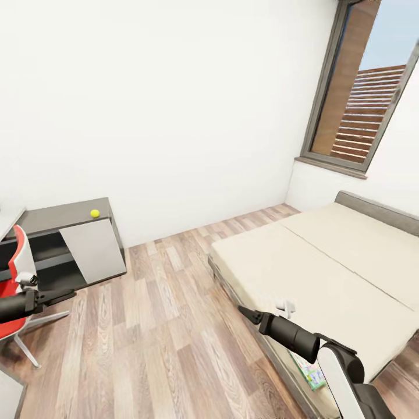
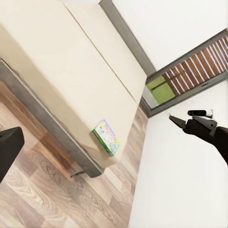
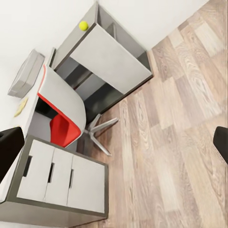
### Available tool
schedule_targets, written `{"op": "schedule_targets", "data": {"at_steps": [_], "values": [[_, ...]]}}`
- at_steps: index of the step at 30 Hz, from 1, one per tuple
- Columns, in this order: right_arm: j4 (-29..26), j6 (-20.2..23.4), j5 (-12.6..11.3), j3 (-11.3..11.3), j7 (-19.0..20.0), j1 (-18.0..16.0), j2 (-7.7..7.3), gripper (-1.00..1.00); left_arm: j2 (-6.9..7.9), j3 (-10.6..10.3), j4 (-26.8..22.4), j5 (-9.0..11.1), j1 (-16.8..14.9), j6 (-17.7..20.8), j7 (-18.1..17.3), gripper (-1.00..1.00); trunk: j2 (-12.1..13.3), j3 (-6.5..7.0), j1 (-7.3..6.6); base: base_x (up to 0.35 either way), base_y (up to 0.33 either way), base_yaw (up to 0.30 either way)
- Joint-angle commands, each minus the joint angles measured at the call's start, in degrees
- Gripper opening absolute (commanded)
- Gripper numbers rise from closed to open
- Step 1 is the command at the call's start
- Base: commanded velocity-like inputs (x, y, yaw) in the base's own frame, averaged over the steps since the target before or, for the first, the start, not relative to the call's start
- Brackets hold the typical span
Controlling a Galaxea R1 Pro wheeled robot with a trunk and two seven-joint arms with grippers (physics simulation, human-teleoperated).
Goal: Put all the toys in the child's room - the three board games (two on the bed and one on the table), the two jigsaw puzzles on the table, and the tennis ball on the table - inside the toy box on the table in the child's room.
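The room has plain white walls and a floor (image 1: 157,326) of long brown wood planks with wavy grain. At the right of the head view lies the bed (image 1: 326,267), wide and low, with a smooth cream mattress and a grey frame. Above it, in the upper right, is a window (image 1: 364,87) with a grey frame and brown slats outside.

At the left of the head view stands the desk (image 1: 64,218), with a flat dark grey top and a pale grey panel set in its front. The tennis ball (image 1: 95,213), small, round and yellow-green, sits on the desk top near the wall. A red and white chair (image 1: 17,273) stands at the left edge.

The left arm's jaws (image 1: 61,295) are thin and dark at the left edge. The right arm's jaws (image 1: 249,315) come to a dark point low in the middle, over the bed's edge. One cannot tell if either pair is open or closed.

The left wrist view shows a board game (image 2: 107,137), a flat box with a busy bright cover and green edges, lying near the bed's corner.

The right wrist view shows the light grey toy box (image 3: 26,74) on the pale desk top at the upper left. Beside it lies a thin yellow thing, too small to tell. White drawers (image 3: 57,178) are at the lower left.
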Motion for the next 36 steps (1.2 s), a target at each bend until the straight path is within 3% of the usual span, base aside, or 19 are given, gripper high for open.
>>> {"op": "schedule_targets", "data": {"at_steps": [1, 14, 25, 36], "values": [[0.0, 0.4, -0.1, -0.1, 0.1, -0.1, 0.0, 1.0, 0.03, 0.0, 0.0, 0.0, 0.0, 0.6, -0.2, 1.0, -0.1, -0.13, 0.04, 0.0, 0.004, -0.28], [0.0, 0.6, -0.3, -0.3, 0.2, 0.0, -0.18, 1.0, 0.03, 0.0, 0.0, 0.0, 0.0, 0.6, -0.2, 1.0, -0.1, -0.08, 0.04, 0.0, 0.001, -0.28], [0.0, 0.8, -0.5, -5.7, 0.3, -0.1, -0.13, 1.0, 0.03, 0.0, 0.0, 0.0, 0.0, 0.6, -0.2, 1.0, -0.1, 0.18, 0.04, 0.0, 0.0, -0.28], [0.0, 0.8, -0.5, -6.9, 0.3, -0.1, -0.12, 1.0, -0.04, 0.0, 0.0, 0.0, 0.0, 0.6, -0.2, 1.0, -0.1, 0.47, 0.04, 0.0, 0.0, -0.28]]}}
